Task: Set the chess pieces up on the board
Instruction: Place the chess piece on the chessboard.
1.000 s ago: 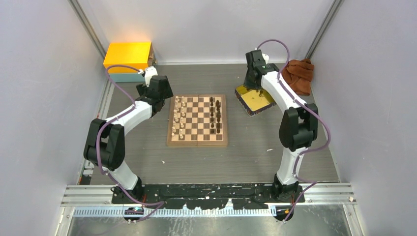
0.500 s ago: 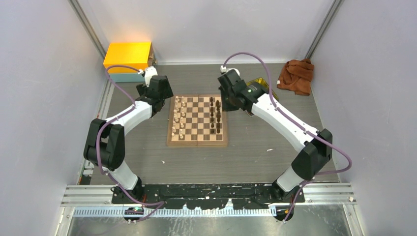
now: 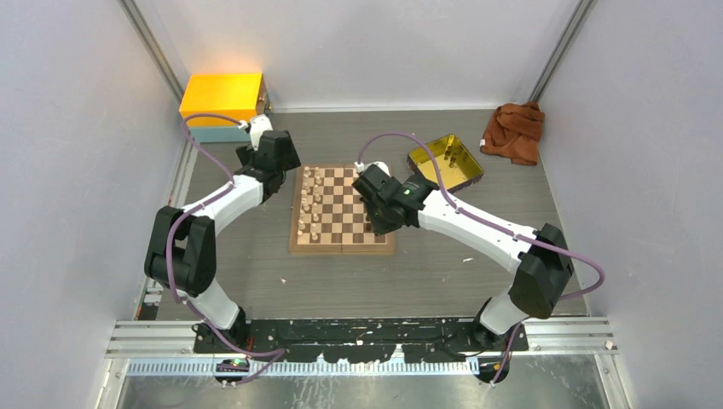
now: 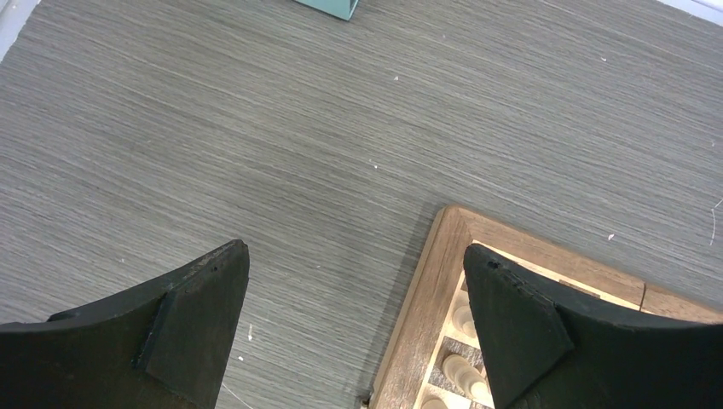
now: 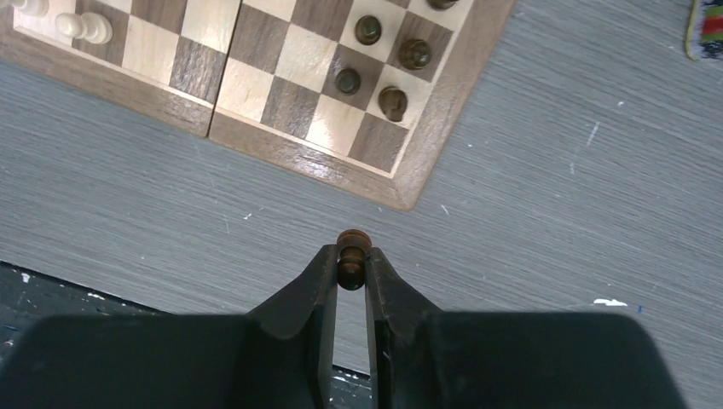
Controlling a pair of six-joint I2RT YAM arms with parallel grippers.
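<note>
The right gripper (image 5: 350,271) pinches a dark brown chess piece (image 5: 352,244) upright between its fingertips, near the corner of the chessboard (image 3: 343,248) where other dark pieces (image 5: 381,60) stand; cream pieces (image 3: 312,204) line the opposite side. The left gripper (image 4: 354,260) hangs wide open beside the board's far left corner. The yellow tray (image 3: 448,162) lies apart from the board, off its far right corner; its contents are too small to tell.

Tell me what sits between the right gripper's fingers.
A dark brown chess piece, pinched in the right gripper, shown in the right wrist view.
</note>
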